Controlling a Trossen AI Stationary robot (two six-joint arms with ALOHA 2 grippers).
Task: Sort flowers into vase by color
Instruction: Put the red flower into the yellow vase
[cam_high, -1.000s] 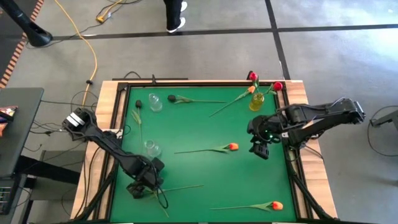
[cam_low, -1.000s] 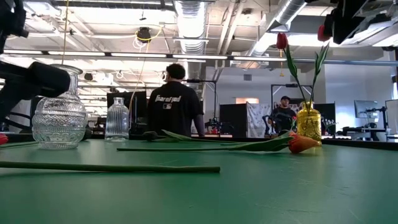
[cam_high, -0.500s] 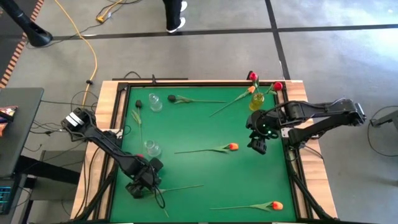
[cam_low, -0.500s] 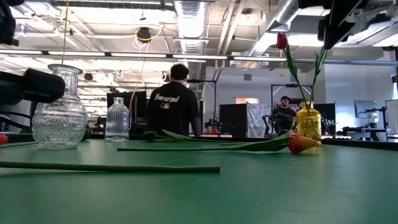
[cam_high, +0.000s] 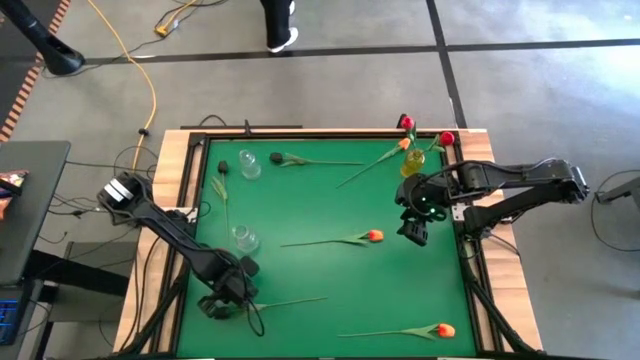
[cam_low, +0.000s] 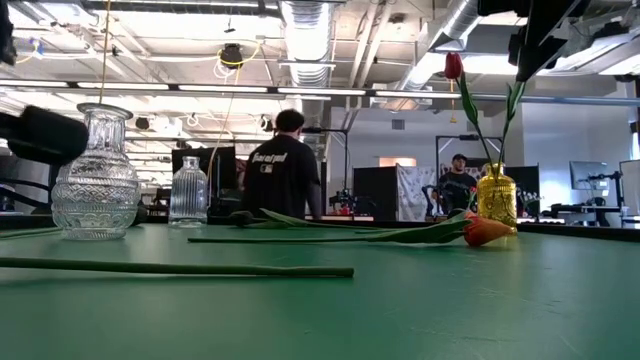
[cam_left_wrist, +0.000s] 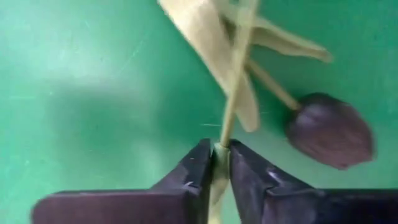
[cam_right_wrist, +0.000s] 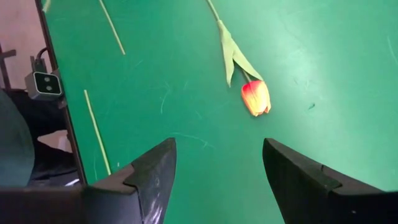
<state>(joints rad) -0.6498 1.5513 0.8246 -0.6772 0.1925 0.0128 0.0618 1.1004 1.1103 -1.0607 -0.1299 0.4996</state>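
Left gripper pinched tight on the thin stem of a red tulip, a dark one's near-black head just past the fingertips and off to one side, low over the green table. Right gripper wide open and holding nothing, hanging above the table with an orange tulip lying just ahead of it.

To do the red one well: keep the pinch firm, lift slowly so the long stem does not swing, carry it head-up and drop the stem end straight down a vase neck. For the orange one: come down over the stem just behind the head, not on the petals, then close gently.

Yellow vase just beyond the right gripper, with red tulips standing in it. Round glass vase close to the left gripper, small glass vase farther off; both look empty. Another orange tulip lying well behind the right gripper.
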